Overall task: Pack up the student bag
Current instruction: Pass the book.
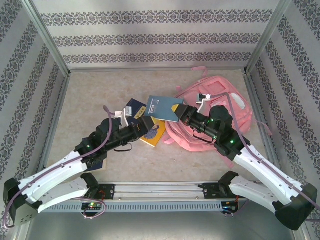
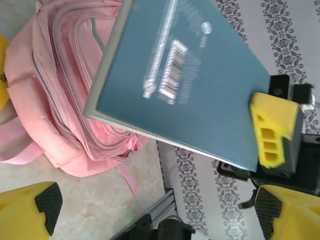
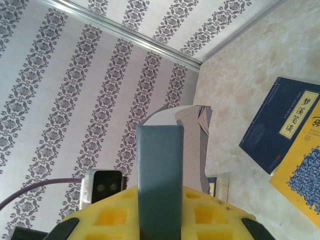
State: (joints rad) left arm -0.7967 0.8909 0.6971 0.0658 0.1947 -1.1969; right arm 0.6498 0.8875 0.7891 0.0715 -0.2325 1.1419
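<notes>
Right hand (image 1: 179, 113) with book (image 1: 162, 106), student bag (image 1: 215, 85) diagonal

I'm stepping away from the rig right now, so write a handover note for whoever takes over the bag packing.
Left hand: open, holding nothing, close to the teal book.
Right hand: shut on the teal book, holding it off the table beside the student bag.
Dark blue book and yellow book: lying on the table, overlapping.
Done: teal book picked up.
Left: get the teal book into the bag, then probably the other two. I cannot tell whether the bag is unzipped.
</notes>
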